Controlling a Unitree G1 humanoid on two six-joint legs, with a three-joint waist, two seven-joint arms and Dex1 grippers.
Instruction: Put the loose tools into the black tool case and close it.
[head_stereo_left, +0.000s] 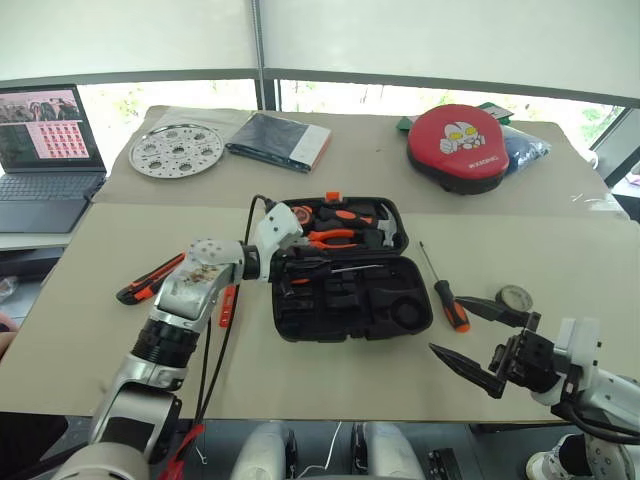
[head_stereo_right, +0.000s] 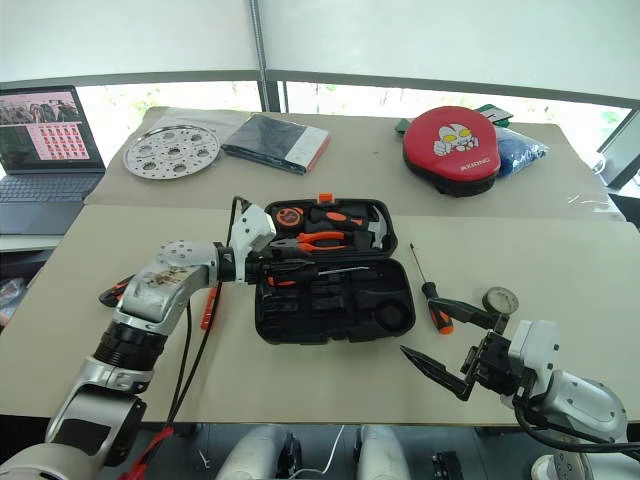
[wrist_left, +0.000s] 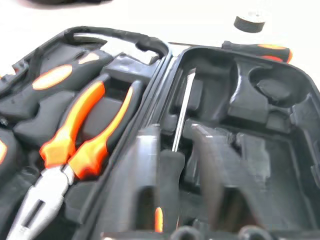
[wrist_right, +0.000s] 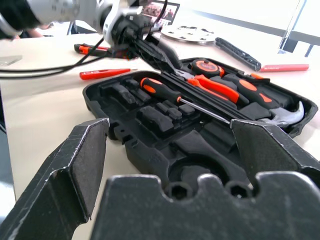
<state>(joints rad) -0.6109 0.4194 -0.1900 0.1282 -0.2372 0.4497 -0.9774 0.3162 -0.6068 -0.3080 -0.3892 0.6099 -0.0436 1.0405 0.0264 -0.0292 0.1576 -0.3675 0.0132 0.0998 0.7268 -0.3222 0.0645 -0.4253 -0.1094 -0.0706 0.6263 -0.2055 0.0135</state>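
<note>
The black tool case (head_stereo_left: 427, 305) lies open at the table's middle. My left gripper (head_stereo_left: 292, 264) reaches in from the case's left side. It is open just above the handle of a screwdriver (wrist_left: 170, 172), whose shaft (head_stereo_left: 350, 268) lies along the near half by the hinge. A second screwdriver (head_stereo_left: 447, 295) lies just right of the case, with the grey tape roll (head_stereo_left: 515, 297) beyond it. The utility knife (head_stereo_left: 150, 280) and the slim tester pen (head_stereo_left: 228, 305) lie left of the case, beside my left arm. My right gripper (head_stereo_left: 450, 325) hangs open near the case's front right corner, empty.
Orange-handled pliers (head_stereo_left: 335, 238) and a hammer (head_stereo_left: 385, 235) sit in the lid's recesses. At the back are a perforated metal plate (head_stereo_left: 176, 150), a dark book (head_stereo_left: 278, 140) and a red round pad (head_stereo_left: 458, 145). A laptop (head_stereo_left: 45, 150) stands at far left.
</note>
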